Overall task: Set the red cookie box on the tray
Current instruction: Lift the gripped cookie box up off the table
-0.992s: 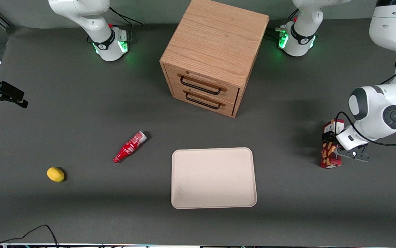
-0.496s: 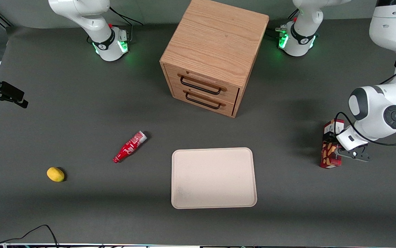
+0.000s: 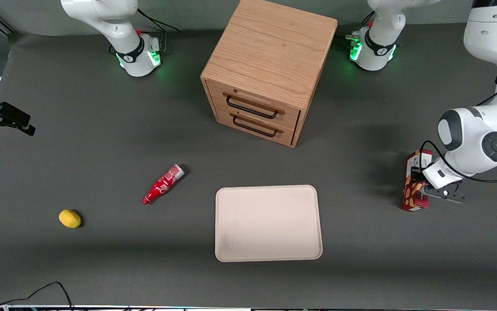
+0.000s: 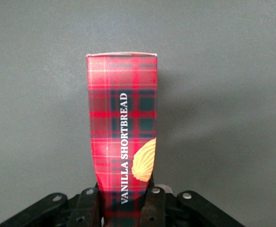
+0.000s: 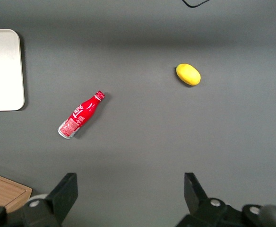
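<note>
- While the gripper (image 3: pixel 419 185) is clamped on the red cookie box (image 3: pixel 414 190) at the working arm's end of the table (image 3: pixel 101 129), only bare table lies between box and tray (image 3: pixel 268 223).
- A wooden cabinet (image 3: pixel 266 69) stands farther from the front camera than the tray; both drawers are closed.
- A red bottle (image 3: pixel 162 184) and a yellow lemon (image 3: pixel 69 218) lie toward the parked arm's end.
- The tray holds nothing, its rim free all around.
</note>
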Action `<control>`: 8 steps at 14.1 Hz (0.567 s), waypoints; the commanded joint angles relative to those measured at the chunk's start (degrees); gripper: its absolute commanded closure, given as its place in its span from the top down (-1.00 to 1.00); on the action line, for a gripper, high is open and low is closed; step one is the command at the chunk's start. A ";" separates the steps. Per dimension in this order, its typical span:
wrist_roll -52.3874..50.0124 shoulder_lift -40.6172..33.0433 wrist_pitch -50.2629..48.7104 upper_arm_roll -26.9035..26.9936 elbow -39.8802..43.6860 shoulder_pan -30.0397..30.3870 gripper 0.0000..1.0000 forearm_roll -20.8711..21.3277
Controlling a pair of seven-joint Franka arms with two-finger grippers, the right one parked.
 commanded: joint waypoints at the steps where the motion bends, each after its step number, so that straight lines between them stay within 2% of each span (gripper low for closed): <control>1: 1.55 -5.34 -6.75 -0.45 1.01 0.09 -1.00 -0.73; 6: 1.30 -11.15 -31.62 -0.71 14.53 -0.35 -1.00 -0.72; 8: 1.64 -11.69 -42.33 -1.07 23.65 -0.61 -1.00 -0.38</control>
